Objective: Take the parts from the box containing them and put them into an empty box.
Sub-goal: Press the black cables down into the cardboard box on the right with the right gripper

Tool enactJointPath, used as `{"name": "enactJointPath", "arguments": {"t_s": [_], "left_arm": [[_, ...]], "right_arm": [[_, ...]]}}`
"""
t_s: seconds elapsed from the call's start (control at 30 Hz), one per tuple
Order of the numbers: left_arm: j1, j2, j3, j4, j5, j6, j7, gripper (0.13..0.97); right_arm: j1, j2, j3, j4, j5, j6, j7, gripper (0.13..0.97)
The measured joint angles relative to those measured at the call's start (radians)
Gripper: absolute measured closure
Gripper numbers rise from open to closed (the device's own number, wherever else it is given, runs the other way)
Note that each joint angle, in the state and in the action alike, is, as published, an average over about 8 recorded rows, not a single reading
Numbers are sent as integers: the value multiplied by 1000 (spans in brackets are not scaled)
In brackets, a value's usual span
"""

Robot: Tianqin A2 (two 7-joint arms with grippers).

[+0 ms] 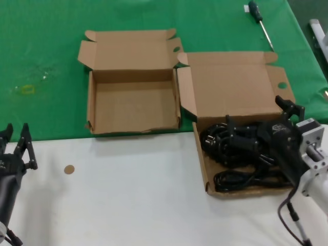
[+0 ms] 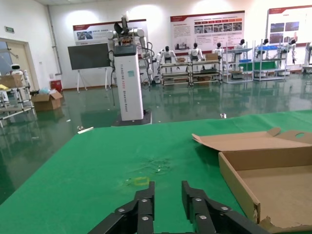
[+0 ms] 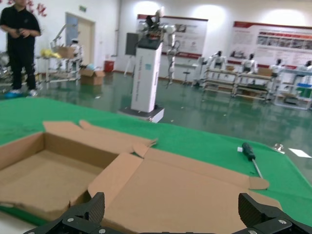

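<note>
Down in the larger box on my right, the black power cords lie heaped in tangled loops across its floor, plugs mixed in among the coils. That box sits half on the green cloth and half on the white surface, its broad lid laid back flat toward the far side, a round hole showing in the side flap.

My right gripper hangs over the cords, just above the pile. From the right wrist view my two fingertips stand far apart, spread wide with the opened lid showing between them; nothing is held. Whether the tips touch the cords I cannot tell.

Just beside that box, on my left, sits the smaller shallow box, lid open, floor bare, front wall ragged and dented. The two boxes touch or nearly touch at their neighbouring flaps.

My left gripper waits well apart at the near left edge over the white surface, fingers only a narrow gap apart, holding nothing.

Farther out: a screwdriver on the cloth beyond the larger box, and a small brown disc on the white surface.
</note>
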Motion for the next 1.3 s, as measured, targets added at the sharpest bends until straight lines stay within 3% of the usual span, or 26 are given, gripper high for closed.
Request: {"name": "enactJointPath", "arguments": {"t_s": [0.1,0.2,0.6,1.3], "left_arm": [[0,0,0,0,0,0,0,830],[0,0,0,0,0,0,0,830],[0,0,0,0,0,0,-1,928],[0,0,0,0,0,0,0,945]], "right_arm": [[9,68,-33,-4,15,-10,26,129],[15,121,-45,-9,14,-49,30,129],[85,314,-52,-3,-16,-322,-5,129],[335,462,-110,-159,-71,-767,-356,129]]}}
